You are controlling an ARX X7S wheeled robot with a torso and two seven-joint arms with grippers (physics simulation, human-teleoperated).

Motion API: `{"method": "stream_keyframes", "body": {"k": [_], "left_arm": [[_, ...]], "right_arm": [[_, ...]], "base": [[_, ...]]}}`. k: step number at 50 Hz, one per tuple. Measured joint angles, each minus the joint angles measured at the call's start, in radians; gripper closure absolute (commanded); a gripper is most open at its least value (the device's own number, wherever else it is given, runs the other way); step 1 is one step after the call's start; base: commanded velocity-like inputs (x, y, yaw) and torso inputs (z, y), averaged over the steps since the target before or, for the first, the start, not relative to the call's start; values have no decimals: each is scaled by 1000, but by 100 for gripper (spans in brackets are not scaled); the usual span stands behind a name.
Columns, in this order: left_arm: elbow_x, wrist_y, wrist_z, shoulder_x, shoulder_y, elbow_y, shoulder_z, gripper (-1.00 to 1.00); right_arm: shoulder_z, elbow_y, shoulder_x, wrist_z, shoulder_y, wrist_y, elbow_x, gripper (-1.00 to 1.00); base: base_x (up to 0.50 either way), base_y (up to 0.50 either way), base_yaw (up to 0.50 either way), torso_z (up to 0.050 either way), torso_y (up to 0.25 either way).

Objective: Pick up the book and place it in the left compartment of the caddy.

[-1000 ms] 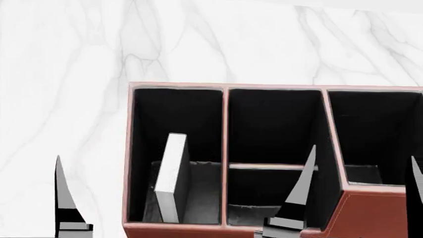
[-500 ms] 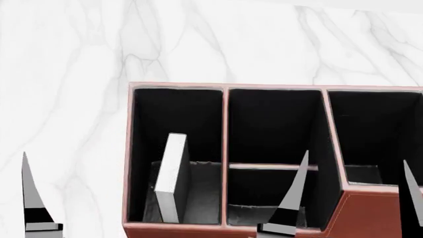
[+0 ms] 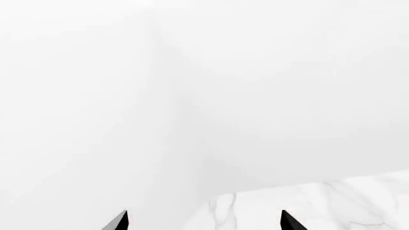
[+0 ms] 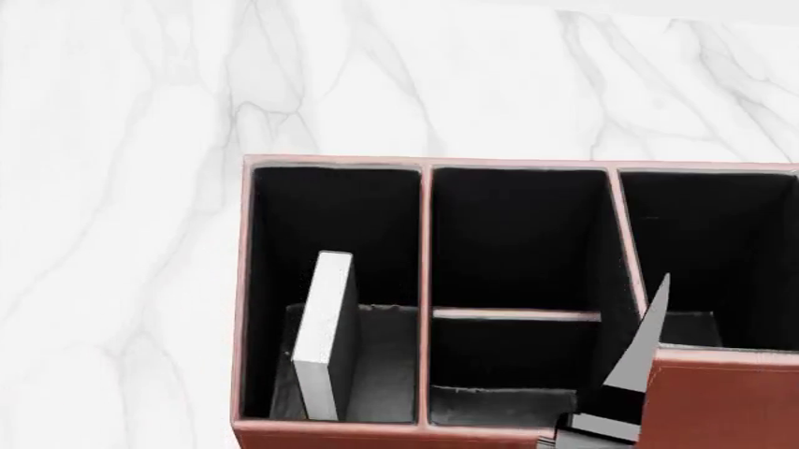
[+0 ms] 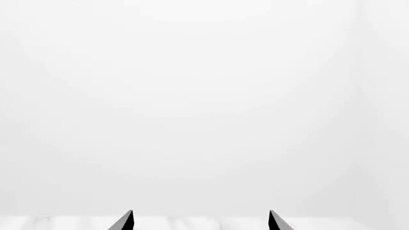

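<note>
My right gripper (image 5: 200, 221) stands wide open with nothing between its two dark fingertips; from its own camera I see only pale blank wall and a thin strip of marble below the tips, so it is pointed away from the work. In the head view one of its fingers (image 4: 631, 369) pokes up at the near edge of the caddy (image 4: 705, 398), in front of the divider between the middle section and the tall-walled end. My left gripper (image 3: 203, 221) is likewise spread, tips well apart and empty, looking at blank wall and a corner of the marble table (image 3: 307, 206); it does not show in the head view at all. The book (image 4: 327, 335) stands on edge inside the left compartment (image 4: 381, 360), its white page edges facing up toward me, its foot on the wrinkled floor near the front wall, tilted slightly. I judge it stands that way because it was let go edge-down into the long section and the walls keep it from toppling. With both claws empty and the book inside the left section, I take the placing to be done, and only pulling my arms clear is left.
</note>
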Motion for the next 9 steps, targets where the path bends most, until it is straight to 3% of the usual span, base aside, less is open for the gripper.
{"method": "stream_keyframes", "body": {"k": [9], "left_arm": [[7, 111, -28, -93, 142, -18, -113, -100]], "right_arm": [[53, -12, 16, 13, -26, -6, 19, -100]], "base": [[0, 0, 0, 0, 0]]}}
